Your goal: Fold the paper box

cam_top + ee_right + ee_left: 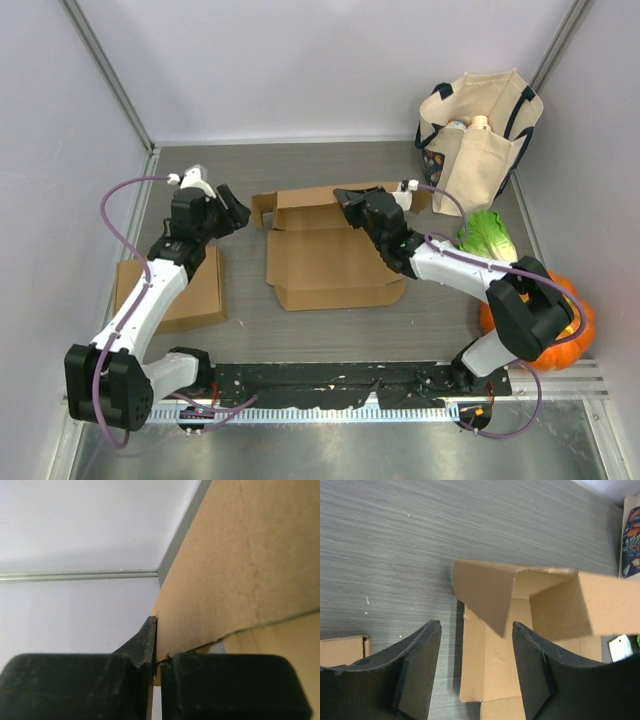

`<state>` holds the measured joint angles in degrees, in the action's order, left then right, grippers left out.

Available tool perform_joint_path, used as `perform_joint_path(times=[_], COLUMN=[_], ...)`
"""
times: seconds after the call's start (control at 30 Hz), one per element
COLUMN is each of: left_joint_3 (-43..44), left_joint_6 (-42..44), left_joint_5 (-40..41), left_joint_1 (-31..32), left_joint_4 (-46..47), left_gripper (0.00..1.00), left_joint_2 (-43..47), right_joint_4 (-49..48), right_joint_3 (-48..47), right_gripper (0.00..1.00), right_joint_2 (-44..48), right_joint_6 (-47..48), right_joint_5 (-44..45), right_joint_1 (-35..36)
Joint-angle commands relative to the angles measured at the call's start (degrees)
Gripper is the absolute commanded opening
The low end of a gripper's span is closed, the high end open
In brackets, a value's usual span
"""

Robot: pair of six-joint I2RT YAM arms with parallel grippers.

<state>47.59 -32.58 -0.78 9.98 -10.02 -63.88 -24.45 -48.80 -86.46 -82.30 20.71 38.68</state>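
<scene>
The brown paper box (330, 262) lies opened flat in the middle of the table, with its rear wall and corner flaps partly raised. My right gripper (350, 206) is shut on the rear wall's top edge; in the right wrist view the cardboard panel (240, 565) is pinched between the jaws of the gripper (156, 630). My left gripper (236, 213) hovers open just left of the box's rear-left corner flap (262, 210). In the left wrist view the raised flap (485, 592) stands just beyond the gripper (476, 630), and nothing is held between its fingers (420, 675).
A second flat cardboard box (190, 290) lies under the left arm. A cream tote bag (480, 130) stands at the back right. A green cabbage (490, 238) and an orange pumpkin (575, 325) sit on the right by the right arm.
</scene>
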Motion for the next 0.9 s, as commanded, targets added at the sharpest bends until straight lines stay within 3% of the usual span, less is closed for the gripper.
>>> perform_joint_path(times=[0.0, 0.03, 0.17, 0.3, 0.37, 0.43, 0.63, 0.73, 0.87], left_joint_3=[3.8, 4.4, 2.5, -6.9, -10.9, -14.4, -12.4, -11.6, -9.6], left_joint_6=[-1.9, -1.7, -2.2, -12.8, -19.9, -23.2, -28.2, -29.4, -30.3], left_joint_5=[-5.0, -5.3, -10.4, -16.3, -18.2, -20.8, -23.4, -21.2, -16.6], left_joint_1=[-1.3, -1.4, -1.5, -1.5, -1.5, -1.5, 2.5, 3.6, 3.6], left_joint_4=[-0.8, -2.4, -2.5, 3.8, 12.1, 19.3, 29.3, 30.3, 24.5], left_gripper=[0.58, 0.51, 0.46, 0.35, 0.31, 0.3, 0.28, 0.24, 0.2], left_joint_2=[-0.8, -0.7, 2.5, 3.8, 3.2, 0.1, -12.0, -16.1, -21.5], right_joint_4=[6.6, 7.0, 11.7, 13.5, 14.4, 16.5, 17.5, 18.1, 19.0], right_joint_3=[-7.6, -9.1, -14.0, -15.3, -16.2, -17.8, -20.3, -20.8, -20.9], right_gripper=[0.01, 0.01, 0.01, 0.01, 0.01, 0.01, 0.01, 0.01, 0.01], right_joint_2=[-2.3, -3.1, -5.3, -6.9, -8.7, -10.4, -12.8, -12.8, -13.1], right_joint_6=[1.4, 0.8, -0.2, -4.3, -6.4, -8.1, -9.0, -9.0, -9.2], right_joint_5=[-0.9, -1.5, -2.8, -5.0, -7.5, -9.5, -11.5, -11.5, -12.2], right_joint_1=[-2.9, -3.3, -5.4, -7.2, -8.3, -9.6, -10.4, -10.9, -12.0])
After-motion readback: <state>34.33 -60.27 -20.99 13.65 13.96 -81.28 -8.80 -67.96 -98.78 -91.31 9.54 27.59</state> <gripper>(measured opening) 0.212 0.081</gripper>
